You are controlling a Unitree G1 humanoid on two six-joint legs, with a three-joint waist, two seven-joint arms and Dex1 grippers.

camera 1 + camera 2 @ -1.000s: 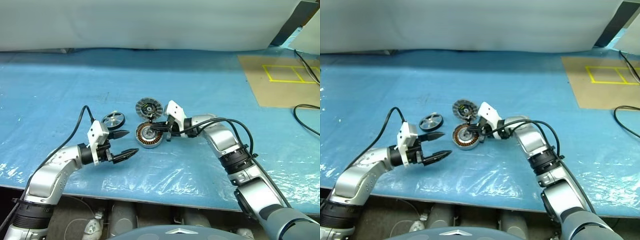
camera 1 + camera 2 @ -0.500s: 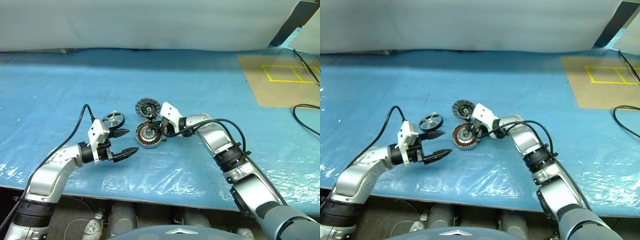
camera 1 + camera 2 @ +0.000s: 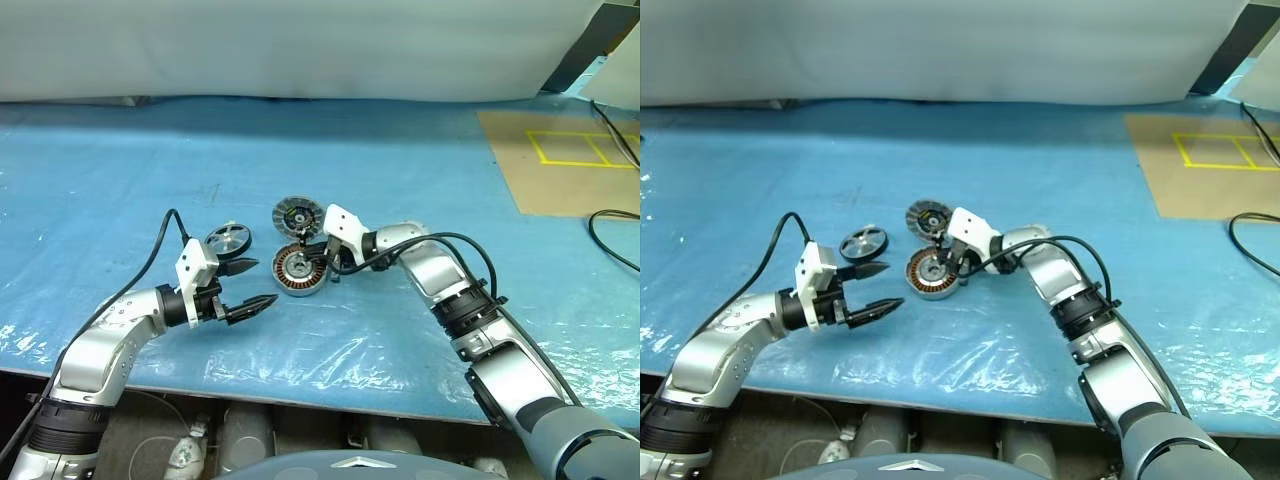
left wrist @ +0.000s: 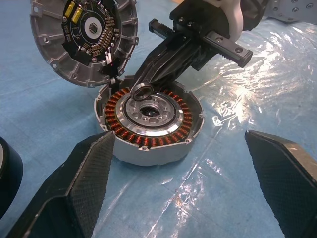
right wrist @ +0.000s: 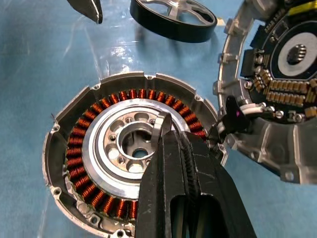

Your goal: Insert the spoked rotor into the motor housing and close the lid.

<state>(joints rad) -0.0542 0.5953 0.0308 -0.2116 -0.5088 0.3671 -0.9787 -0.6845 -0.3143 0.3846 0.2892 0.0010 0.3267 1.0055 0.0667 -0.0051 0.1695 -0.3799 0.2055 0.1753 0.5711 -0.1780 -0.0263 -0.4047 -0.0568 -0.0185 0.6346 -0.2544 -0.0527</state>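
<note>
Two arms reach over a surface (image 3: 420, 180) covered with blue plastic sheeting; a brown board with yellow tape lines (image 3: 565, 160) lies at its 2 o'clock corner. The motor housing (image 3: 299, 270) sits open mid-surface, the lid (image 3: 297, 214) touching it at 12 o'clock and the spoked rotor (image 3: 227, 240) at its 10 o'clock. The right gripper (image 5: 166, 130), fingers together, pinches a small metal ring (image 5: 159, 125) over the housing's hub. The left gripper (image 3: 252, 285), fingers apart, hovers at the housing's 8 o'clock.
</note>
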